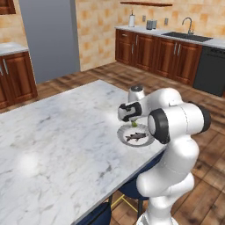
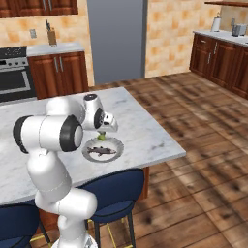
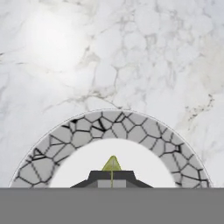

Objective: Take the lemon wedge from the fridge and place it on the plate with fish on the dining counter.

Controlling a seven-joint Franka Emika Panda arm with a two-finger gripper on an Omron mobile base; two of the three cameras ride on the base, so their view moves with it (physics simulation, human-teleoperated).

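So, quick rundown from where I'm standing, biggest stuff first.

Room: wooden floor, tan tiled walls, dark wooden cabinets point(image 1: 154, 50) with pale tops along the far wall, a sink with a tap point(image 1: 188, 26) and a black dishwasher point(image 1: 210, 70) next to it.
Fridge: the tall grey fridge point(image 1: 50, 37) stands against the back wall, well away from the action; I'm seeing its plain grey side, so can't say much about the doors.
Oven: a steel range point(image 2: 13, 72) sits left of the cabinet with a knife block point(image 2: 52, 35) on top.
Table: the big white marble table point(image 1: 57, 140) with faint grey veins; blue stools point(image 2: 114, 191) are tucked under its near edge.
Arm: the white arm point(image 1: 176, 132) bends over the table's corner, wrist pointing down.
Plate with fish: the plate with fish point(image 1: 136, 136) lies on the table near that corner, pale centre with a cracked grey rim; the slim dark fish point(image 2: 100, 152) lies across the side nearer the table's edge.
Tool: the tool point(image 3: 112, 175) hangs just above the plate's centre, fingers drawn close together and pinching the lemon.
Lemon wedge: the lemon wedge point(image 3: 112, 164) pokes up yellow-green between the fingertips, over the plate and beside the fish; can't tell if it touches the plate.
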